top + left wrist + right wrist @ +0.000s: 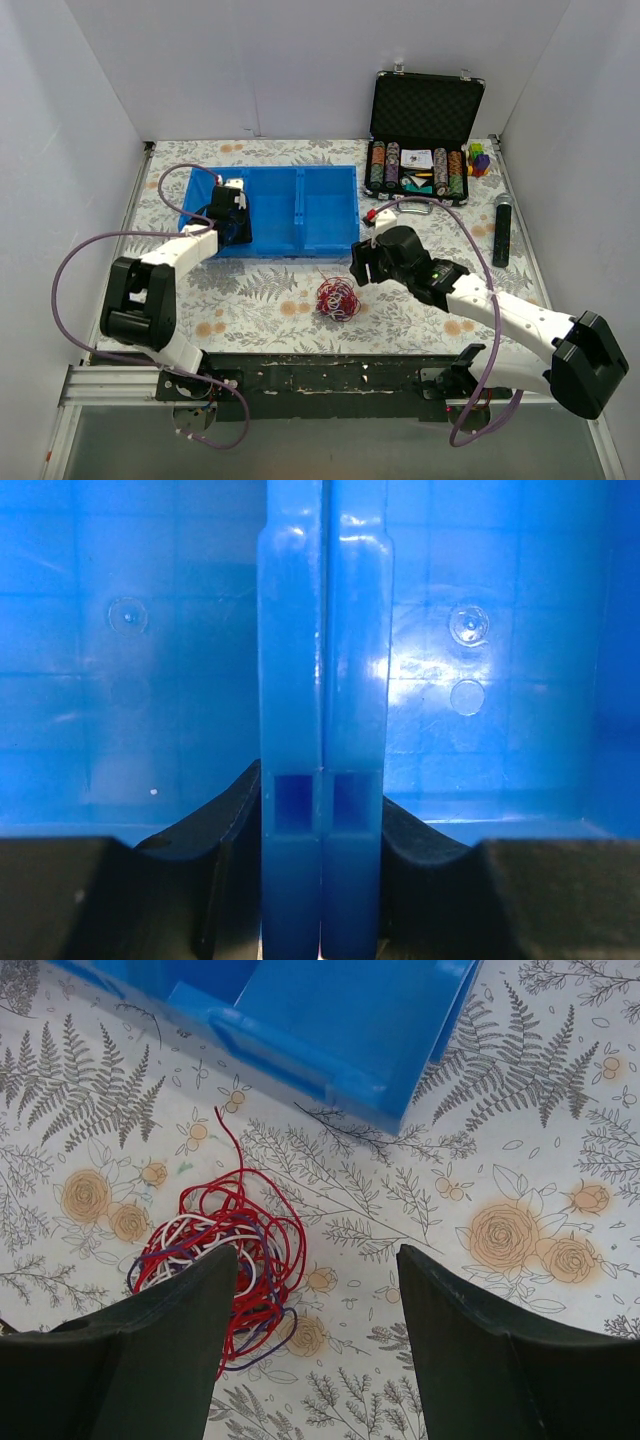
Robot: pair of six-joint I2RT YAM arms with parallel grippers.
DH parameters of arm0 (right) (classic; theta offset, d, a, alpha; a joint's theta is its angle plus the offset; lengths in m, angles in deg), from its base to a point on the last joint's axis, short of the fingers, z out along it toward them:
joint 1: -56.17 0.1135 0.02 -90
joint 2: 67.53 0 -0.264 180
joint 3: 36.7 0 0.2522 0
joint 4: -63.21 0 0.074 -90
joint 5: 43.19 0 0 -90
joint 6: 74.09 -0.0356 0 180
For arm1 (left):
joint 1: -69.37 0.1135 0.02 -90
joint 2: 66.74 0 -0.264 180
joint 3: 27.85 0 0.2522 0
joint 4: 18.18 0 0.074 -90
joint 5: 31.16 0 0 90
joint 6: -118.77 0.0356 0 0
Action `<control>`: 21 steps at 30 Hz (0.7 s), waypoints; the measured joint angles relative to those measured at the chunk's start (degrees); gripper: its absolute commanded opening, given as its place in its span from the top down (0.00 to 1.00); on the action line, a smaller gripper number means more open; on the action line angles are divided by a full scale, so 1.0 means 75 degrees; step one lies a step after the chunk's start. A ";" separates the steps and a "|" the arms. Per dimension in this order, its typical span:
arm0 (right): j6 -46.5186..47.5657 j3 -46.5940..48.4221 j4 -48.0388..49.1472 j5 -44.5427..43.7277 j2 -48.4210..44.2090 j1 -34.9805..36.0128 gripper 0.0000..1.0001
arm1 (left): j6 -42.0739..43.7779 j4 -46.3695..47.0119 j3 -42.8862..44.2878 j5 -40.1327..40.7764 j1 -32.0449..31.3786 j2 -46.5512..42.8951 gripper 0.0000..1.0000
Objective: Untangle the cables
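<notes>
Lying balled, cables (235, 1235), red end (226, 1132) toward bin (340, 1020)

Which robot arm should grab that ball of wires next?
The right one, probably. The right gripper is open and hangs just beside the cables. The left gripper is busy: it is shut on the blue bin's divider, farther from the tangle.

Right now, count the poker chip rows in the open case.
4 chip rows: two at the left end of the case, two at its right end; any beneath are hidden.
</notes>
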State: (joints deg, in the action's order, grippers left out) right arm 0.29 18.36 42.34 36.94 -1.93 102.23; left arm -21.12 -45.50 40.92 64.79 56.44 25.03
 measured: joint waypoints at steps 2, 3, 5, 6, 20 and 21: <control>-0.0061 -0.0070 0.0029 -0.0061 -0.0009 0.0085 0.27 | 0.0000 -0.0201 -0.0259 -0.0029 -0.0102 -0.0388 0.89; -0.0093 -0.0131 0.0038 -0.0096 -0.0044 0.0137 0.27 | 0.0000 -0.0323 -0.0350 -0.0038 -0.0166 -0.0554 0.87; -0.0128 -0.0236 0.0067 -0.0157 -0.0105 0.0268 0.27 | -0.0009 -0.0498 -0.0469 -0.0038 -0.0289 -0.0810 0.86; -0.0137 -0.0277 0.0064 -0.0189 -0.0128 0.0341 0.27 | -0.0029 -0.0551 -0.0510 -0.0026 -0.0356 -0.0883 0.86; -0.0793 -0.1046 0.0539 -0.0481 0.0064 0.1577 0.23 | -0.0440 -0.0641 -0.1014 0.0268 -0.1023 -0.1408 0.82; -0.0839 -0.1058 0.0597 -0.0493 0.0119 0.1620 0.24 | -0.0484 -0.0638 -0.1014 0.0294 -0.1026 -0.1408 0.83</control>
State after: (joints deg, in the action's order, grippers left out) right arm -6.00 10.42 46.82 33.24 -1.03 114.39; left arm -24.75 -50.29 33.31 67.00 48.74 14.47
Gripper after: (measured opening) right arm 0.764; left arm 0.294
